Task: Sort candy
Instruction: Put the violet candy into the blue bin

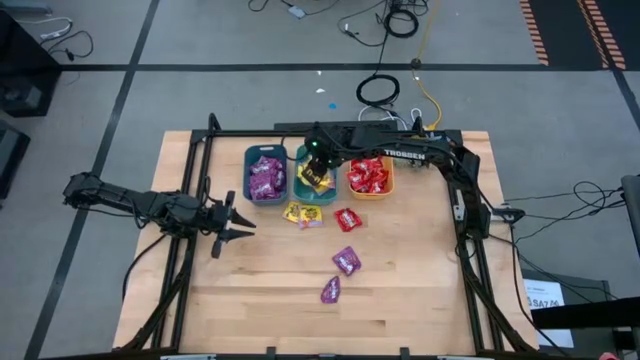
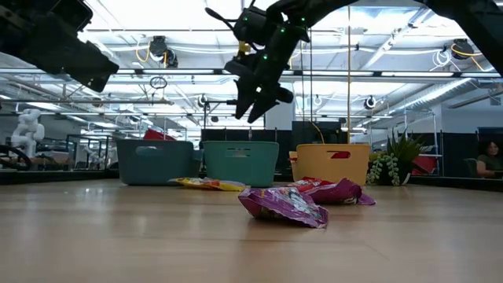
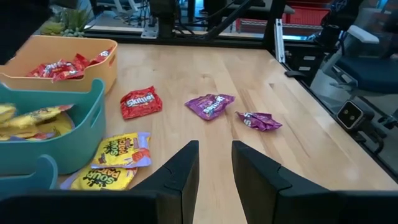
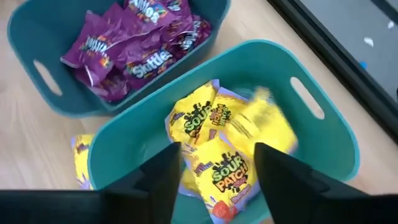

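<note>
The candy is sorted by colour into three bins at the far side. Purple packets (image 1: 266, 177) fill the left teal bin, yellow packets (image 4: 214, 168) lie in the middle teal bin, and red ones (image 1: 370, 175) sit in the orange bin. Loose on the table lie two yellow packets (image 3: 115, 163), a red one (image 3: 139, 101) and two purple ones (image 3: 210, 104) (image 3: 258, 120). My right gripper (image 4: 217, 165) hangs open just above the middle bin, with a blurred yellow packet (image 4: 267, 121) below it, clear of the fingers. My left gripper (image 3: 216, 162) waits open over the table's left side (image 1: 238, 215).
The three bins stand in a row along the far edge: teal (image 1: 250, 175), teal (image 4: 323, 143), orange (image 3: 56, 78). A dark frame rail (image 1: 340, 133) runs behind them. A small green plant (image 2: 393, 161) stands beyond the orange bin. The two loose purple packets lie on the near half.
</note>
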`<state>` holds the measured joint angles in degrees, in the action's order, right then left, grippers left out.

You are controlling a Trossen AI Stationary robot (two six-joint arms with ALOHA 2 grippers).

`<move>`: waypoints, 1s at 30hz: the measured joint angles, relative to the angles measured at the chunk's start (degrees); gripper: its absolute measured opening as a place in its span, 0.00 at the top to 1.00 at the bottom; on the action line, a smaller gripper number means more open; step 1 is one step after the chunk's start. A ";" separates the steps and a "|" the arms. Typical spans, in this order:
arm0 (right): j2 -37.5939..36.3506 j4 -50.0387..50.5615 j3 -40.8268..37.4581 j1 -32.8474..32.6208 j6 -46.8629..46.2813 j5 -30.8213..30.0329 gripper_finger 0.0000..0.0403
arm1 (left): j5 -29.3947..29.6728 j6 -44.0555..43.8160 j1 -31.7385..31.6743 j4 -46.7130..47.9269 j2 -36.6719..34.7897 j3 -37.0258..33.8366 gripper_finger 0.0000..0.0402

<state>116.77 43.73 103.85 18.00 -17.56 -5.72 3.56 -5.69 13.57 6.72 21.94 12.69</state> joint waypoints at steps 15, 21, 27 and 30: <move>-3.97 2.28 0.00 -1.98 13.73 -0.13 0.40 | 1.28 0.00 0.01 -0.21 0.01 0.00 0.74; -7.58 12.74 0.00 -3.68 6.06 -0.29 0.41 | 1.44 0.02 0.01 -0.20 0.01 0.00 0.74; -10.44 19.79 -3.38 -8.00 -8.23 -1.23 0.44 | 1.44 0.07 0.01 -0.15 -0.01 0.00 0.74; -11.56 20.26 -6.94 -11.05 -18.56 -2.44 0.45 | 1.44 0.07 0.01 -0.15 0.01 0.00 0.74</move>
<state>105.21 63.99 96.92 6.95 -36.11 -8.16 4.99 -5.63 13.58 6.57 21.95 12.69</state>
